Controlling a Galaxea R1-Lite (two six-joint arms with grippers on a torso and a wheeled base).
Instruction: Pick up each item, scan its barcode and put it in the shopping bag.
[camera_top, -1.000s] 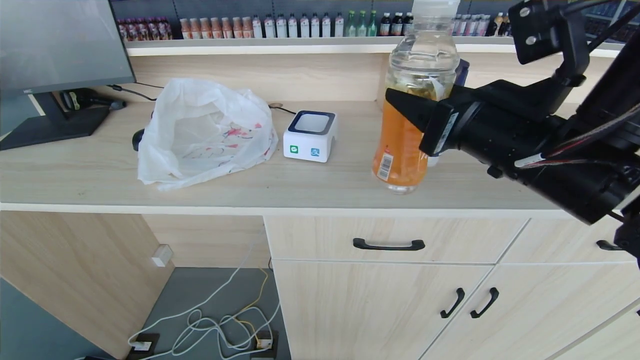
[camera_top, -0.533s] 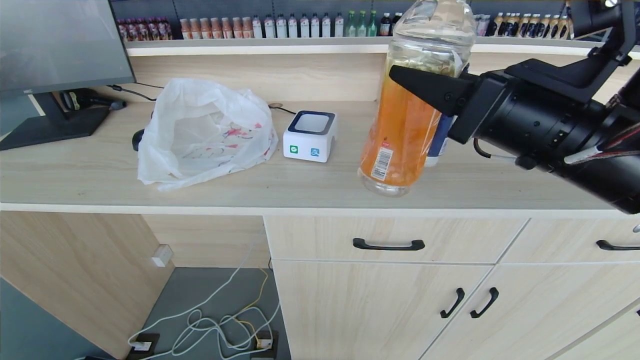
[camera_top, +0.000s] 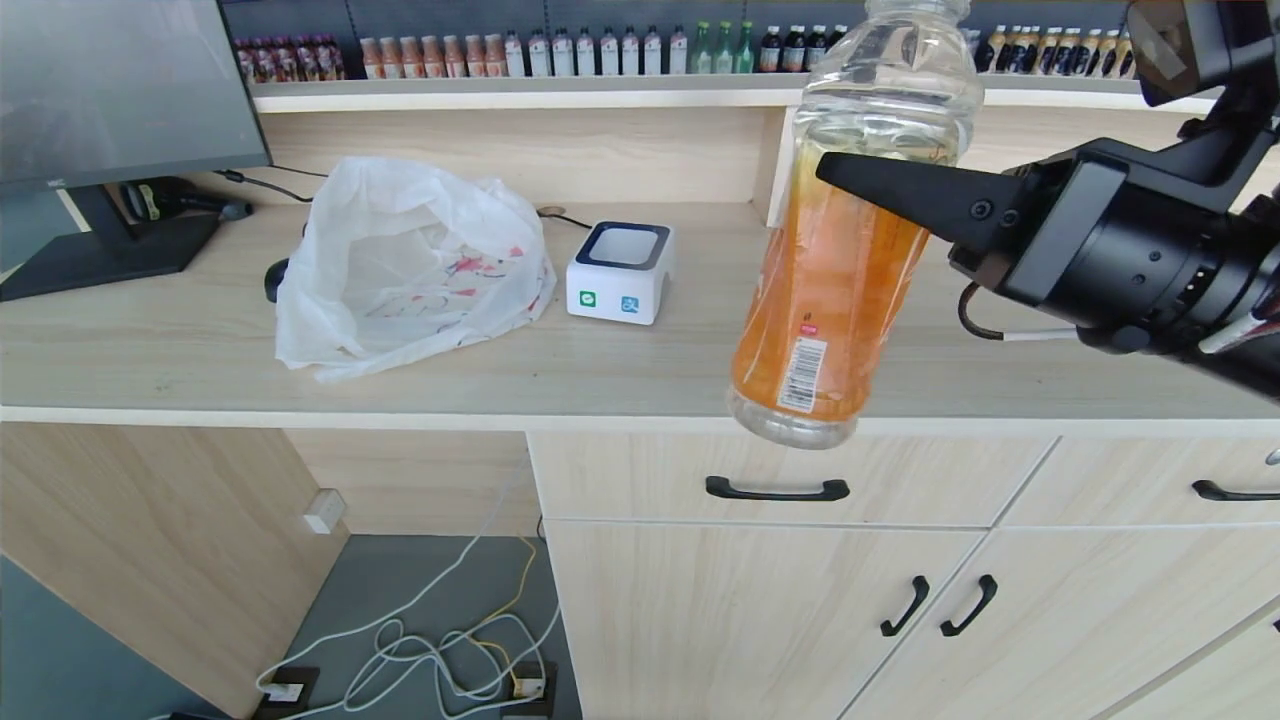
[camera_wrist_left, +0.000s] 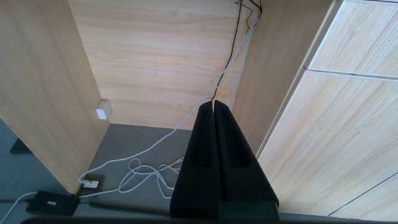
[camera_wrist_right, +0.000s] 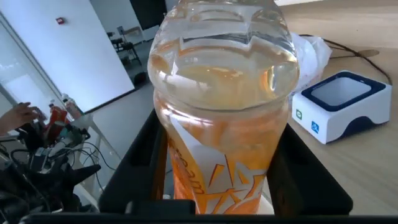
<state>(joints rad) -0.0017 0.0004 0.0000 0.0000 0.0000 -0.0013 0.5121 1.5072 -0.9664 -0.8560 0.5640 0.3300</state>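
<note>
The right gripper (camera_top: 872, 178) grasps the bottle (camera_top: 830, 290) in the air at 3 o'clock from the scanner (camera_top: 622, 272); I think it should turn the barcode (camera_top: 802, 373) toward the scanner's top window slowly. The left gripper (camera_wrist_left: 214, 107) has its 2 fingers clenched on nothing. The bottle is smooth, round, clear plastic; the shopping bag (camera_top: 410, 265) is thin and crinkly

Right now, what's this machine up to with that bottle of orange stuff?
The robot's right gripper is clamped on an orange drink bottle, holding it tilted in the air above the counter, with its barcode facing the head camera. The white scanner and the shopping bag sit further along the counter; the bottle has reached neither yet. The left gripper hangs shut and empty down by the cabinets.
</note>
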